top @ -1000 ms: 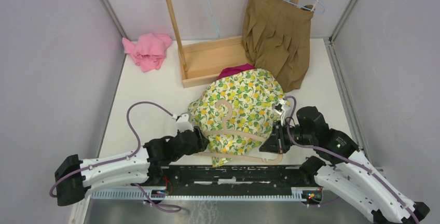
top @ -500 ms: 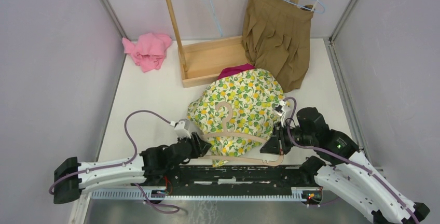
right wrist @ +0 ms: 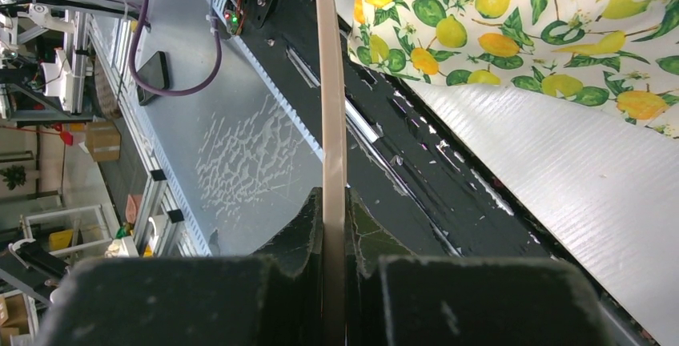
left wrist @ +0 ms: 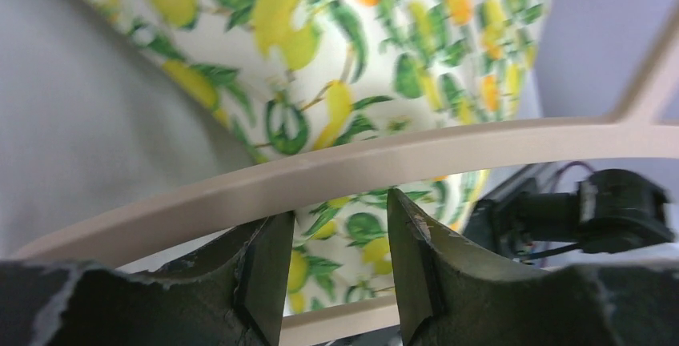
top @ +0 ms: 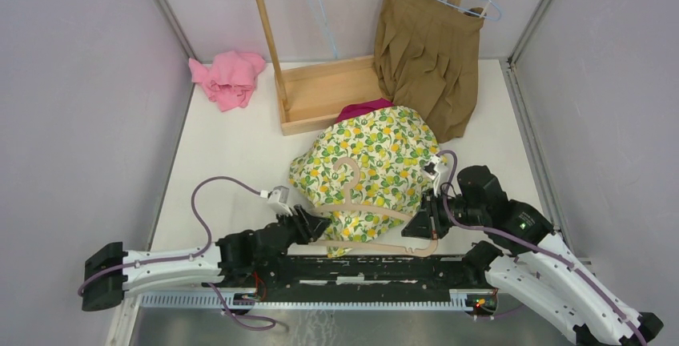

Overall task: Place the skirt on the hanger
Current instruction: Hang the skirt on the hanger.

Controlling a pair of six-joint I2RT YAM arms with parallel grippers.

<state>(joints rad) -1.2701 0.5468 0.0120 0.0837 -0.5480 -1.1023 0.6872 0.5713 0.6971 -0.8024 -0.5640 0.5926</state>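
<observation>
The lemon-print skirt point(top: 376, 154) lies bunched on the table with a beige hanger point(top: 352, 208) held above its near part. My right gripper point(top: 427, 227) is shut on the hanger's right end; in the right wrist view the hanger bar point(right wrist: 330, 82) runs straight up from between the closed fingers point(right wrist: 334, 202), beside the skirt point(right wrist: 512, 26). My left gripper point(top: 308, 223) is at the hanger's left arm. In the left wrist view it point(left wrist: 336, 270) stands open. The hanger arm point(left wrist: 360, 162) crosses just past its fingertips, and skirt cloth point(left wrist: 336, 58) and the hanger's lower bar show through the gap.
A wooden rack base point(top: 328, 94) stands at the back, with a brown pleated skirt point(top: 428, 58) hanging on a blue hanger. A pink cloth point(top: 230, 78) lies back left. A magenta cloth point(top: 364, 108) peeks from behind the lemon skirt. Grey walls close both sides.
My left arm has shifted slightly to the right, and its gripper now sits a little further along the hanger's left arm. The right arm and hanger have stayed put.
</observation>
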